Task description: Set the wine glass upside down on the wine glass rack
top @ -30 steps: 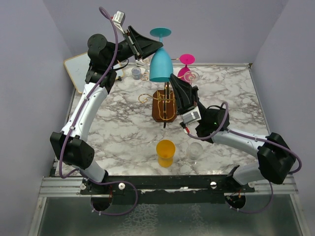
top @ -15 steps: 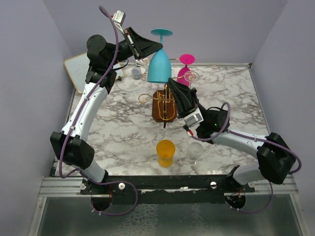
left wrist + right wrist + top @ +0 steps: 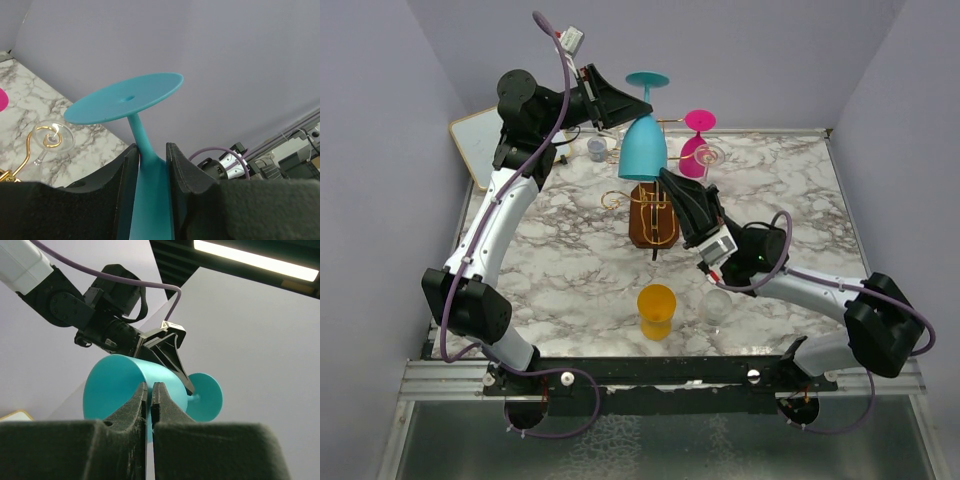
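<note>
Teal wine glass (image 3: 643, 150) hangs upside down in the air, foot uppermost, at 12 o'clock from the wine glass rack (image 3: 653, 222) on the marble worktop (image 3: 790, 200); my left tool (image 3: 150, 152) is clamped on it where the stem widens into the bowl; my right tool (image 3: 150, 392) has its fingers pressed together, tips at the bowl's 5 o'clock side; whether they touch it I cannot tell; an orange cup (image 3: 656, 308) stands at 6 o'clock from the rack.
</note>
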### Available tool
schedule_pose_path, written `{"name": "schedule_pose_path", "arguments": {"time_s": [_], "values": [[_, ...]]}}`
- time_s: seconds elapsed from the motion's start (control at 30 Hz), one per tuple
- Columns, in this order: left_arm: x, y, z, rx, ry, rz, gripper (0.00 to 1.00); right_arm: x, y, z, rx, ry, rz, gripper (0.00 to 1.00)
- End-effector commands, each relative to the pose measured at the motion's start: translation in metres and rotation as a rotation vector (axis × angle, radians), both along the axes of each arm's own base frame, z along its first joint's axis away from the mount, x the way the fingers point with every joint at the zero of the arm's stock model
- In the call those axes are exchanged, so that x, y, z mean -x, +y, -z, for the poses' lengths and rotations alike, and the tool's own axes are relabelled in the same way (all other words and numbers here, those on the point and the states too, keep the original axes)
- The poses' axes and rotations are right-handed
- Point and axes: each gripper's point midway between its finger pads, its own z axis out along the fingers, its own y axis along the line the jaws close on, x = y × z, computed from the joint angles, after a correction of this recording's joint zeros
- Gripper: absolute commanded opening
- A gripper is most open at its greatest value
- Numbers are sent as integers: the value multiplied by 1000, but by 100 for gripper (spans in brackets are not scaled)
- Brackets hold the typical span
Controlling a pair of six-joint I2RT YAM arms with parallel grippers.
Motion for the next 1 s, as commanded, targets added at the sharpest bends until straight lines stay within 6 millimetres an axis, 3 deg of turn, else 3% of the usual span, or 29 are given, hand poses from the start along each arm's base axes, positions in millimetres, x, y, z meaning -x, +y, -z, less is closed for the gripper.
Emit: {"name": "schedule_pose_path", "arguments": {"time_s": [0.0, 0.13, 0.2, 0.23, 0.5, 0.57, 0.63, 0.73, 0.97], "values": [[34, -2, -2, -66, -90, 92, 32, 8, -2, 0, 1, -3, -15, 1], [37, -2, -7, -55, -111, 99, 31, 9, -2, 2, 10, -4, -16, 1], [43, -1, -13, -34, -134, 120, 16, 9, -1, 3, 19, -5, -17, 1], [46, -1, -16, -23, -144, 133, 2, 9, 0, 5, 26, -5, -19, 1], [64, 5, -23, -60, -352, 114, 0, 8, 0, 12, 48, 17, -14, 2], [68, 6, -20, -82, -384, 124, 0, 7, 1, 16, 64, 21, -6, 12], [71, 6, -19, -91, -384, 139, 0, 7, 1, 19, 76, 25, 0, 33], [72, 8, -18, -103, -411, 118, 0, 7, -2, 20, 77, 19, 14, 51], [60, 13, -12, -202, -501, 21, 0, 13, -13, 17, 64, 17, 35, 79]]}}
